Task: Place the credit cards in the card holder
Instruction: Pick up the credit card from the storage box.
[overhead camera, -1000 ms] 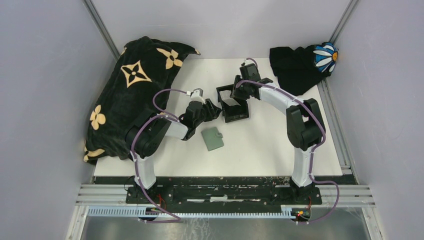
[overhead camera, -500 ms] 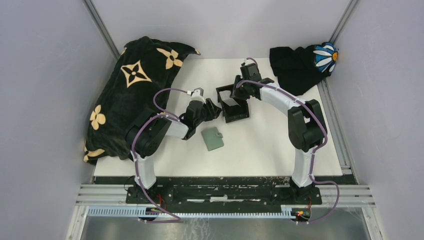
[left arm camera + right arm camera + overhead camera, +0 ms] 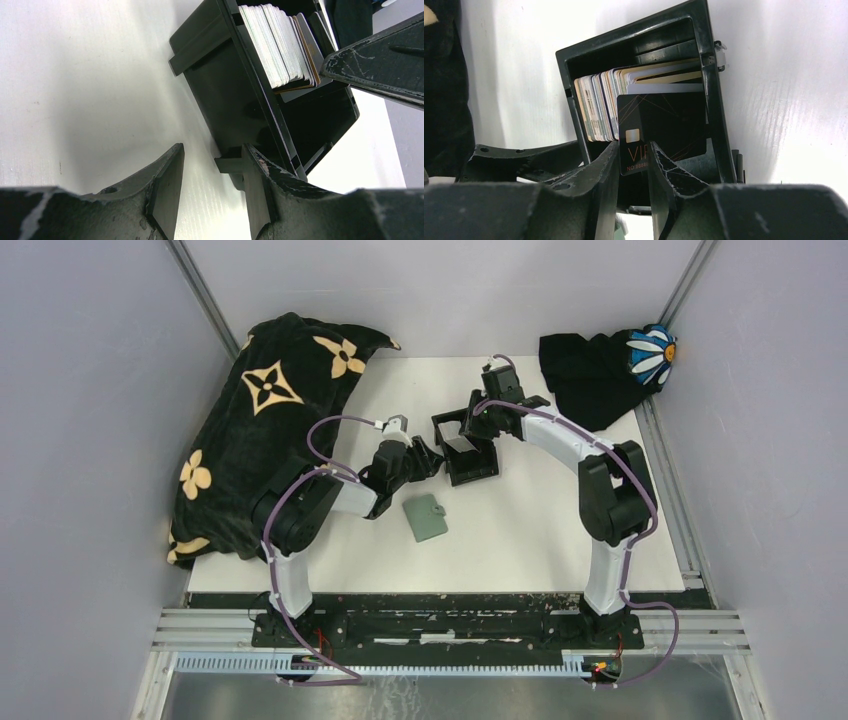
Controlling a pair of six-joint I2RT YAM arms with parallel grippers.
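Right wrist view: closing on a black card at its lower edge with the right gripper, fingers almost together on it. Standing upright inside the card holder, directly in front of a packed stack of cards on edge. Judged not yet gripped: resting in the holder. Calls next for closing the fingers on the card.

Left wrist view: flanking the holder's side with the left gripper, spread wide and gripping nothing, with a small tab on the outer wall sitting between the fingers. Cannot tell whether actually touching. Looks like bracing against sliding.

Seen from above: holder mid-table between the two grippers, and one grey-green card wallet lying flat on the table nearer the arm bases, well apart from the holder. Thin and flat, so awkward to lift.

Textures: glossy black card with fine lines, a gold chip and gold lettering; pale, thin card edges; hard black plastic holder, boxy and ribbed; scuffed black fingers; smooth white tabletop.
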